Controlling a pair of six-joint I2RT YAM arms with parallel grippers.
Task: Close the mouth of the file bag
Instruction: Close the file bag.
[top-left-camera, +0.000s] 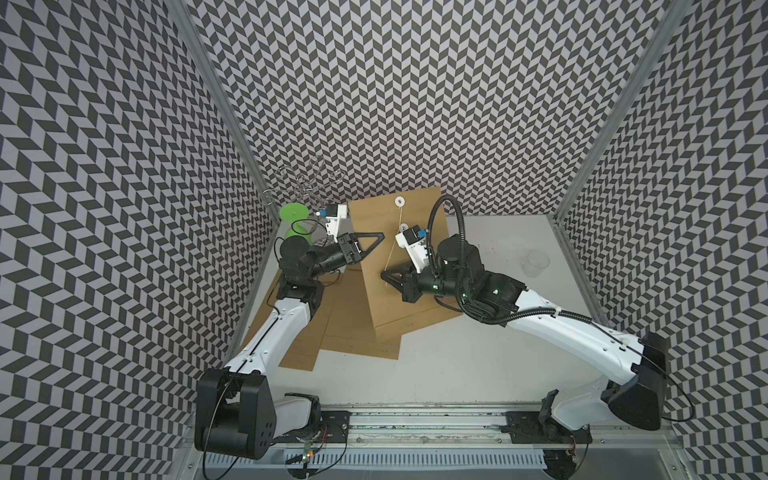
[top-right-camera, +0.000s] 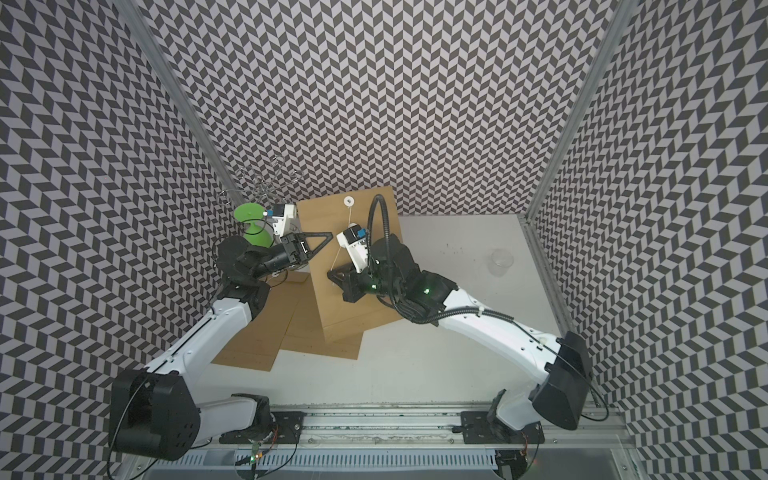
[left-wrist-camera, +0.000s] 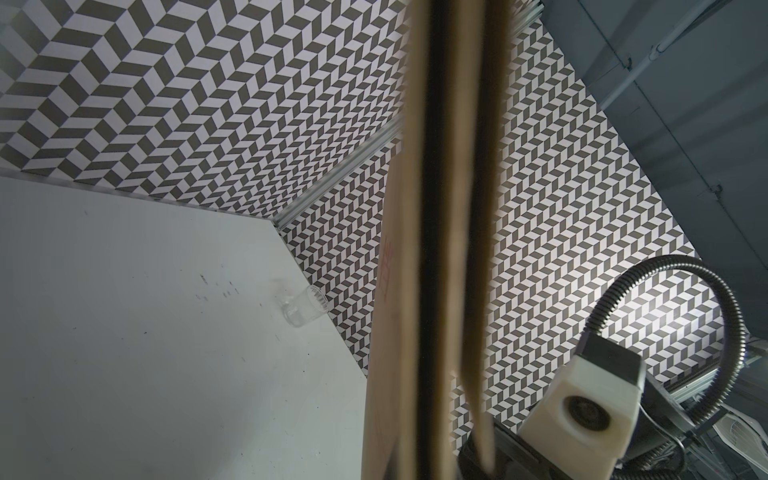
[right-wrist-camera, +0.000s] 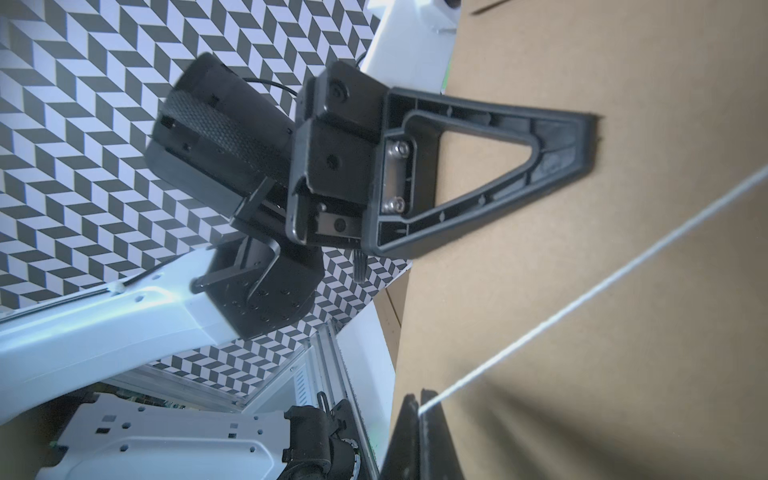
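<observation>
Along the near edge of a white table (top-left-camera: 478, 365), a metal rail (top-left-camera: 415, 420) carries the bases of two white and black robot arms that reach toward the middle. Just beyond, left of centre, several brown envelopes (top-left-camera: 307, 353) lie flat and overlapping on the table. Above them stands the file bag (top-left-camera: 384, 307), a large brown paper envelope held up on edge and tilted, its lower edge down by the flat envelopes and its top toward the back wall. The left gripper (top-left-camera: 379, 236) is pressed together on the bag's left edge; in the right wrist view its black triangular finger (right-wrist-camera: 586, 137) lies flat against the brown face. The right gripper (top-left-camera: 383, 275) is in front of the bag's face, its jaws pinching the end of a thin white string (top-left-camera: 392, 249). The string runs taut up the face to a small white disc (top-left-camera: 399, 201) near the top of the bag. Farther right, well apart from the bag, a clear glass cup (top-left-camera: 534, 262) stands on the table. In the far left corner are a bright green plastic stand (top-left-camera: 293, 212) and, behind it, a bent wire rack (top-left-camera: 303, 185), against black and white patterned walls.
</observation>
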